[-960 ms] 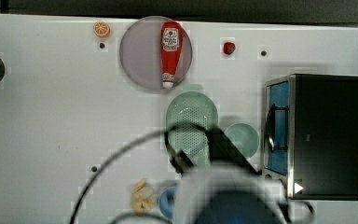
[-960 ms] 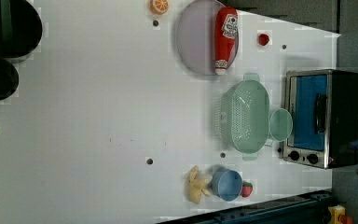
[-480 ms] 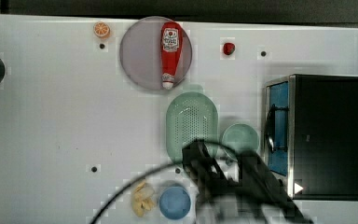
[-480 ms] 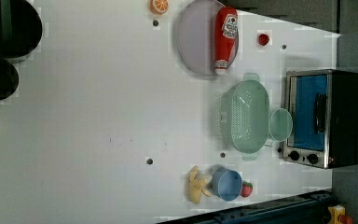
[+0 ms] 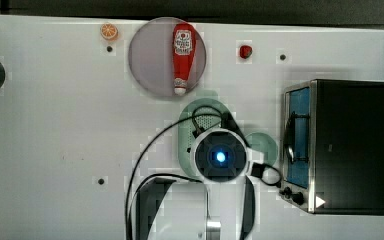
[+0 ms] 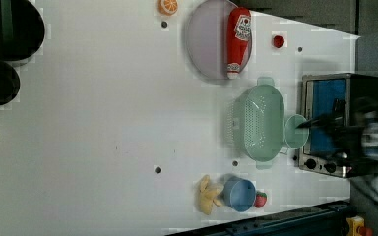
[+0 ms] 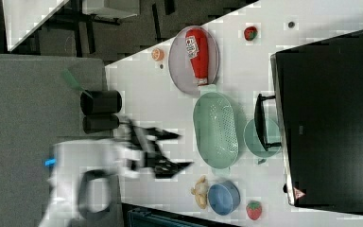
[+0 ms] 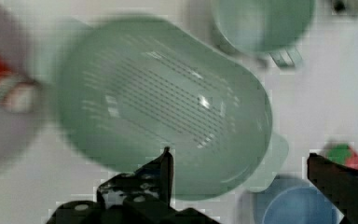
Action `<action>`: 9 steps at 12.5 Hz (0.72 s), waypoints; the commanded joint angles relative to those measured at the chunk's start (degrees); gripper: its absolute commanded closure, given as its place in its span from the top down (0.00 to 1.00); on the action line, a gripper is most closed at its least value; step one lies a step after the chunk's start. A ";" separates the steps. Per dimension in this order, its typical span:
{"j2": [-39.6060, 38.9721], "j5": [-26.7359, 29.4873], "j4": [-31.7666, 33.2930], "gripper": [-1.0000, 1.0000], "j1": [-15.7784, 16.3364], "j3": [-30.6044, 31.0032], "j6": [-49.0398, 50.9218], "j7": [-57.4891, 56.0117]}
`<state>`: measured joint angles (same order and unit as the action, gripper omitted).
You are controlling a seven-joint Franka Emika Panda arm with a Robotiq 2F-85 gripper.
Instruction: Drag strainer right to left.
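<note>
While the pale mint-green oval plastic strainer (image 6: 259,123) rests flat on the white bench (image 6: 103,123), the claw (image 8: 242,186) hangs above it with its two dark fingers (image 8: 161,175) spread wide and holding nothing. In the left view, the strainer lies between the round grey-lilac plate (image 6: 206,42) carrying a red ketchup bottle (image 6: 237,42) and the blue cup (image 6: 240,194) beside a yellow banana toy (image 6: 206,194). A round pale green mug (image 6: 295,132) sits just beside the strainer's rim, on the left view's right, with the silver toaster oven (image 6: 342,123) beyond it. In the top view, the white arm (image 5: 220,156) covers much of the strainer (image 5: 187,130).
</note>
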<state>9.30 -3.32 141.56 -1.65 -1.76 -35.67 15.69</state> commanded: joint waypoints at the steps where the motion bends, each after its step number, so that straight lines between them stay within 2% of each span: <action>1: -3.43 0.62 1.13 1.00 0.38 0.53 -8.30 16.30; 5: -16.15 0.63 0.62 1.00 0.47 1.15 -21.85 23.72; 9: -24.45 0.63 0.68 1.00 1.31 1.44 -31.09 24.53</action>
<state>-14.76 -3.60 141.67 -1.43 -1.99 -66.58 36.62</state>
